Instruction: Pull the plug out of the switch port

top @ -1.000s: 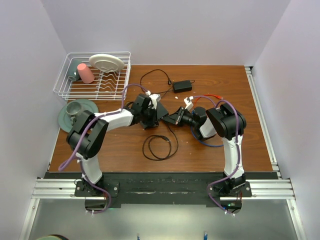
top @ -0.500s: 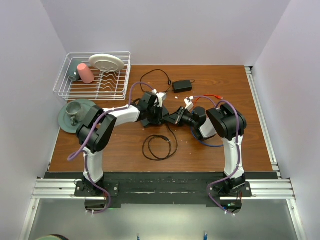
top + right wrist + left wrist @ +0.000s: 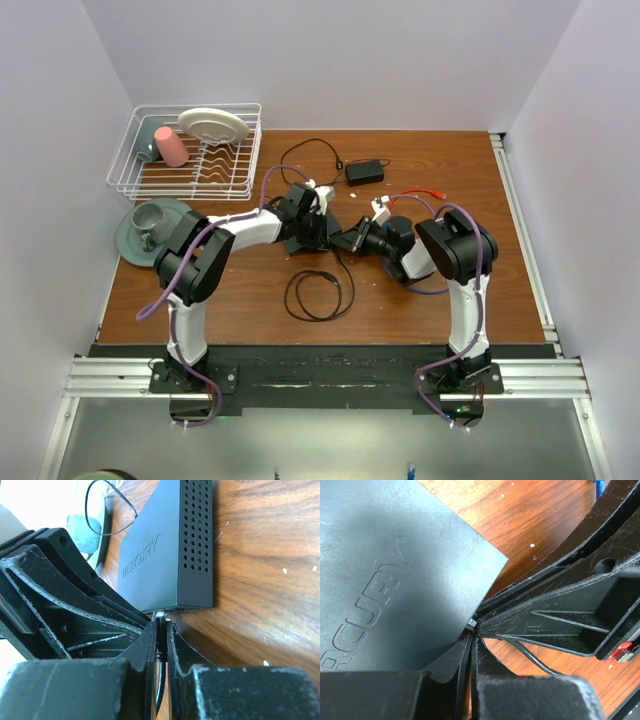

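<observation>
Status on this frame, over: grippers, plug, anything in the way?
Copy: left gripper shut, tips at the switch corner. Right gripper shut on the plug; plug at the switch edge, not visibly out. Grippers crowded tip to tip.

I'm working in a robot test cell, a lab setup rather than a home. Plain white walls [image 3: 340, 60] box in a small wooden table [image 3: 440, 290]. Well behind my left gripper [image 3: 322, 236], an aluminium rail [image 3: 320, 378] carries both arm bases. The household things include a wire dish rack [image 3: 185, 170] holding a plate [image 3: 213, 124] and a pink cup [image 3: 171, 147], far to that gripper's left and beyond it.
</observation>
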`<action>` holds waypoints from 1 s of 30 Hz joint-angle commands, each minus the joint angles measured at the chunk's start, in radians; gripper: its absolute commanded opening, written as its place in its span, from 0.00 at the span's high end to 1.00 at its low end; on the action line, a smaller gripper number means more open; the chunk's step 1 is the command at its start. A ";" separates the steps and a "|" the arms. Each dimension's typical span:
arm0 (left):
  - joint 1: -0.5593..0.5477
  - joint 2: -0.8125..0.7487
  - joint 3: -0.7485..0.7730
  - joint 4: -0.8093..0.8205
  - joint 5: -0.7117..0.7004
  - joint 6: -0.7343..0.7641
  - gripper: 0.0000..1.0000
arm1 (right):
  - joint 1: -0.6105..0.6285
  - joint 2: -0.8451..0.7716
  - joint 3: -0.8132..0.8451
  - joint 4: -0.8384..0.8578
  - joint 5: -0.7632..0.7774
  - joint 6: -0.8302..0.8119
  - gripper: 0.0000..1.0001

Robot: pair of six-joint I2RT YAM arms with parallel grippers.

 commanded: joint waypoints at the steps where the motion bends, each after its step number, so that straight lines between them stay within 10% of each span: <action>1: 0.042 0.028 0.045 0.033 -0.126 -0.002 0.94 | 0.011 0.034 -0.112 -0.263 -0.100 -0.058 1.00; 30: 0.086 -0.051 0.084 0.024 -0.224 0.030 0.94 | 0.016 -0.003 -0.190 -0.270 -0.100 -0.078 1.00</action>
